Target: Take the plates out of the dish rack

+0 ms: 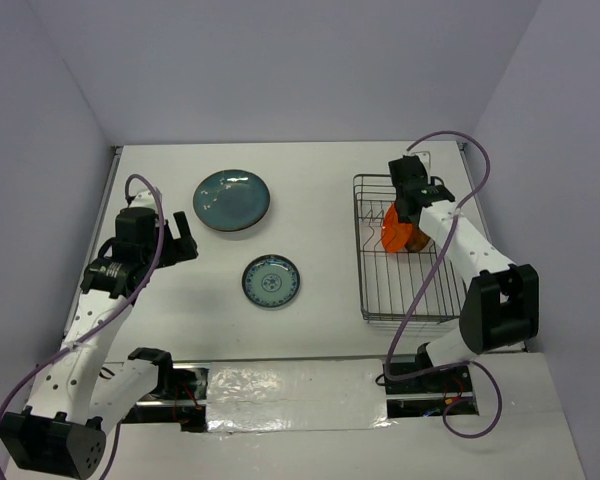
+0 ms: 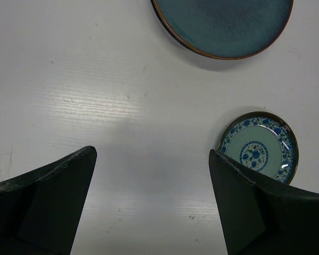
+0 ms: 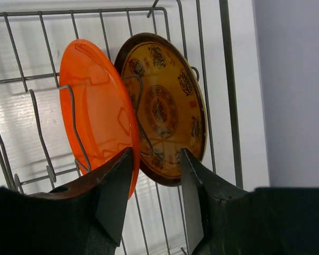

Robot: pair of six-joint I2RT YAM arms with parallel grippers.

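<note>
White table [image 1: 320, 200]: left end effector [image 2: 152, 150] gapes empty; right end effector [image 3: 153, 154] half-spread astride rim of orange plate [image 3: 95, 106].

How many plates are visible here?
4. Dark teal plate and blue-white plate lie on the table; orange plate and yellow-brown plate stand in the dish rack. The right arm may hide others.

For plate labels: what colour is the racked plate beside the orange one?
Yellow-brown plate, dark ornamental motifs; clearest in right wrist view.
</note>
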